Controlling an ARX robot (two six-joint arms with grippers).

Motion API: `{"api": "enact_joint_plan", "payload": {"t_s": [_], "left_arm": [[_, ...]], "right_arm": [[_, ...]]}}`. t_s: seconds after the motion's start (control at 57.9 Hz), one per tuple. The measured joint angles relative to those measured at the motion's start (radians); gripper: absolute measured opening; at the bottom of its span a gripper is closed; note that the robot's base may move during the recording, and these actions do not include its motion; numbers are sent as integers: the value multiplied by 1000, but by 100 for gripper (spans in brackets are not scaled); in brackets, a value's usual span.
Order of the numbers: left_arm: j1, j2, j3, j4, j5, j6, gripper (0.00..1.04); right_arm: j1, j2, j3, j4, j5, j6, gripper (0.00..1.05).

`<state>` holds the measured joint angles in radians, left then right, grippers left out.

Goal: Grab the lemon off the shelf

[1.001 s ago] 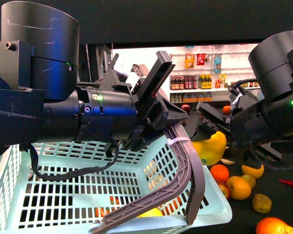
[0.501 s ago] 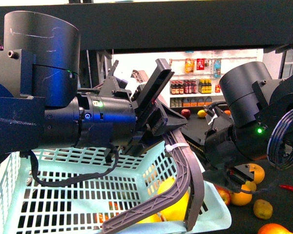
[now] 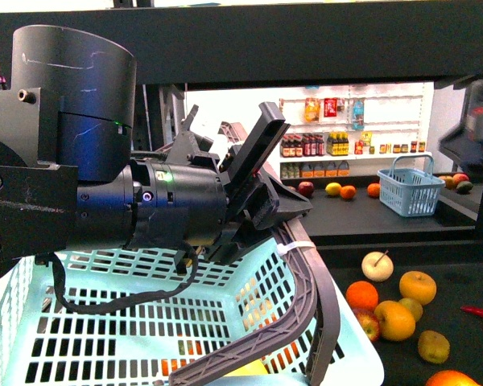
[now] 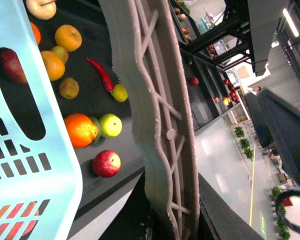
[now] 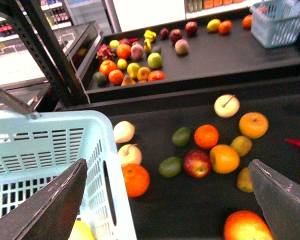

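Black tray levels of the shelf (image 5: pixel 225 55) carry loose oranges and apples, with bare tray surface along the front edge and beside the rim of the pale teal basket (image 5: pixel 55 120). Left gripper (image 3: pixel 275 211) is clamped on the grey basket handle (image 3: pixel 310 281); right gripper (image 5: pixel 167 165) hangs above the fruit, fingers spread wide, holding nothing. Lemon (image 5: pixel 87 232) lies inside the basket near its corner wall, partly hidden.

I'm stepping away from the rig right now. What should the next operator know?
Left gripper: shut on the basket handle, holding the basket.
Right gripper: open, empty, above the shelf tray.
A yellow fruit, likely the lemon, lies in the basket, so the pick looks done.
Left to do: confirm it is the lemon, else pick again.
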<state>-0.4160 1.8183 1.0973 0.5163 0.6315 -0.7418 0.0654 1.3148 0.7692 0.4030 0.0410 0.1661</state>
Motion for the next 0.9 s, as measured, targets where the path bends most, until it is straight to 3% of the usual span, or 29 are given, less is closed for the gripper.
{"api": "enact_joint_plan", "payload": {"t_s": [0.259, 0.501, 0.604, 0.811, 0.898], "left_arm": [[2, 0, 0, 0, -3, 0, 11], [4, 0, 0, 0, -4, 0, 11], [3, 0, 0, 0, -2, 0, 11], [3, 0, 0, 0, -3, 1, 11], [3, 0, 0, 0, -3, -2, 11]], "right_arm": [[67, -523, -441, -47, 161, -76, 96], [78, -935, -657, -154, 95, -146, 55], [-18, -1019, -691, -204, -23, -156, 38], [-60, -1102, -724, -239, -41, -159, 4], [-61, -1119, -732, -250, -41, -162, 3]]}}
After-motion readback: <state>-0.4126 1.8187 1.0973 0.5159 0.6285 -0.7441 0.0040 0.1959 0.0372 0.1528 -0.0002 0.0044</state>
